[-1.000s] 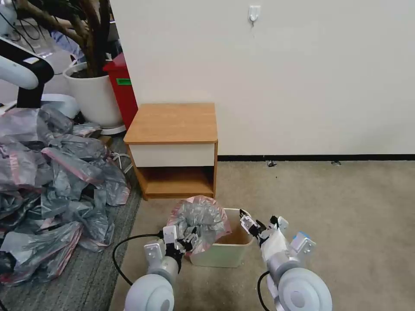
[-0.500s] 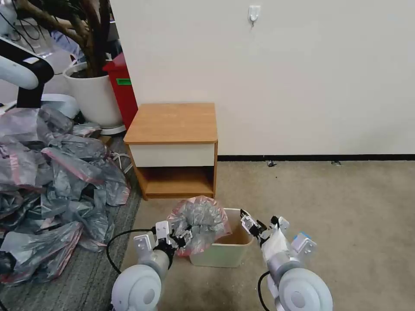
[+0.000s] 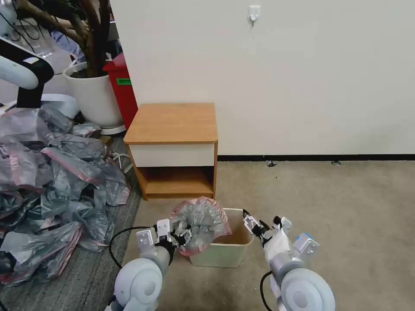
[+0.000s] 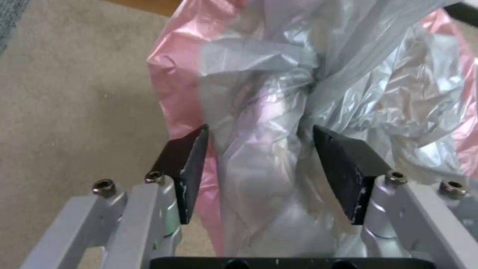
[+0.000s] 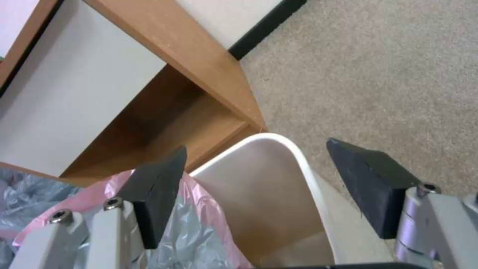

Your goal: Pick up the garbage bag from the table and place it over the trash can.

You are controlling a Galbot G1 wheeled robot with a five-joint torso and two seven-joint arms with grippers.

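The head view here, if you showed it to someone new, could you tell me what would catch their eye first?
Probably the crinkled grey-and-pink garbage bag bunched over the left part of the cream trash can, with the left gripper at its folds, jaws spread. Next, the big heap of similar bags on the floor at far left. The right gripper hovers open over the can's right rim, before the wooden table.
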